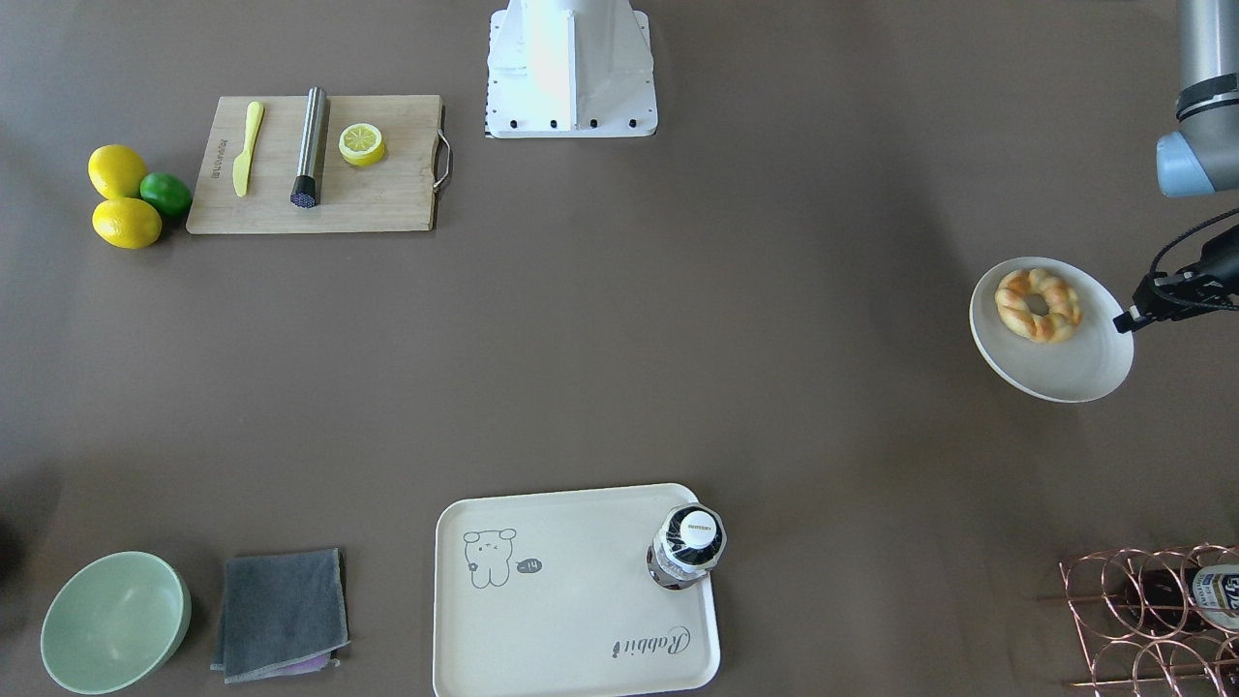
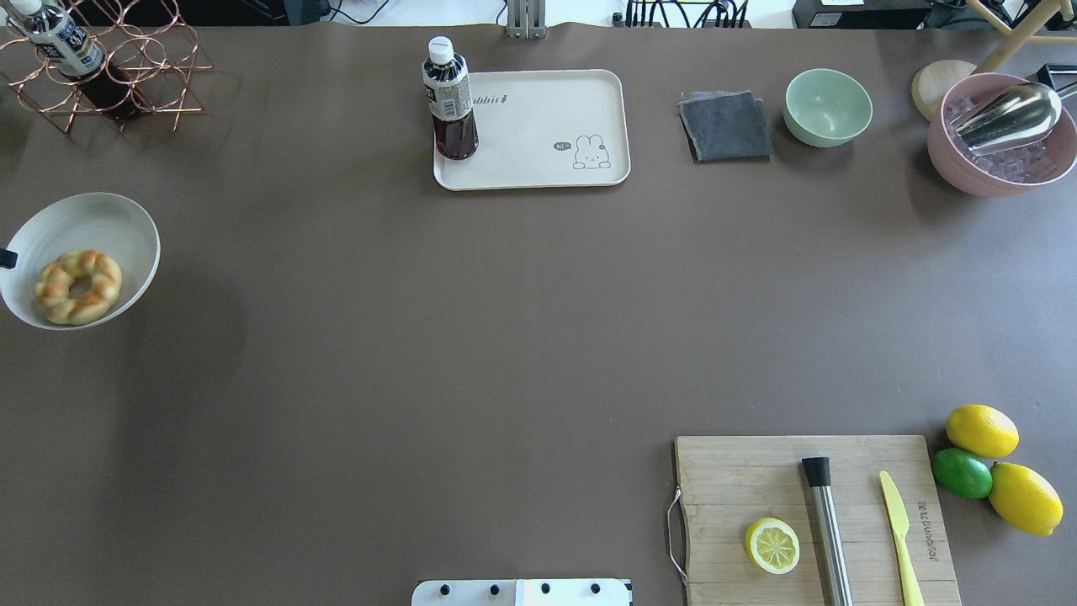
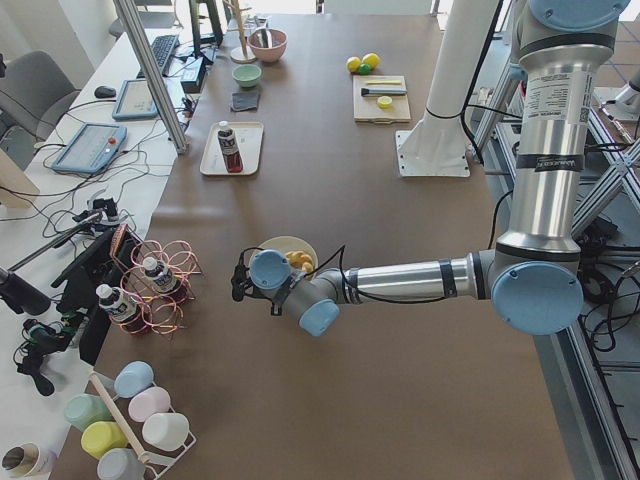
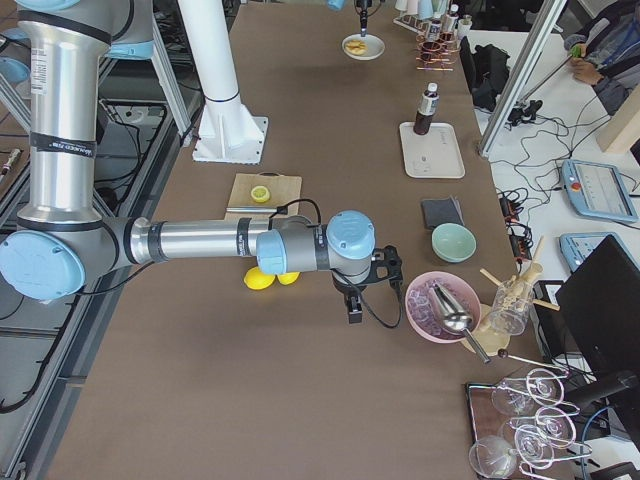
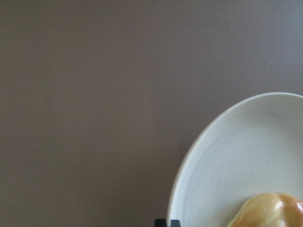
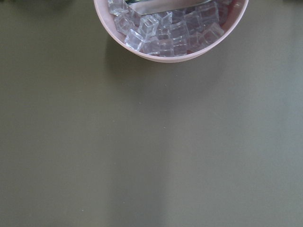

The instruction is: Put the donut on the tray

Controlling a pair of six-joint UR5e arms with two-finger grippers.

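Pinch gently across one side of the likely soft, light, maybe sticky donut (image 1: 1038,305) on the round plate (image 1: 1074,373) at the right edge, well apart from the tray (image 1: 561,620) at bottom middle, and see pressed fingers on left gripper (image 1: 1129,318) and spread fingers on right gripper (image 4: 354,312).

I find the donut (image 2: 78,287) lying on the plate (image 2: 92,223) at the table's end on the robot's left, with the wire rack (image 2: 143,84) behind it in the far corner. Along the far edge, going to the robot's right, I see the tray (image 2: 538,126) with a bottle (image 2: 450,101) standing on its near left corner, then a folded cloth (image 2: 725,126), a bowl (image 2: 828,107) and an ice bowl (image 2: 951,160). Near the base on the right, the cutting board (image 2: 740,488) carries a lemon half (image 2: 772,545), a rod (image 2: 829,530) and a knife (image 2: 900,539), with two lemons (image 2: 982,430) and a lime (image 2: 962,472) just beside it.
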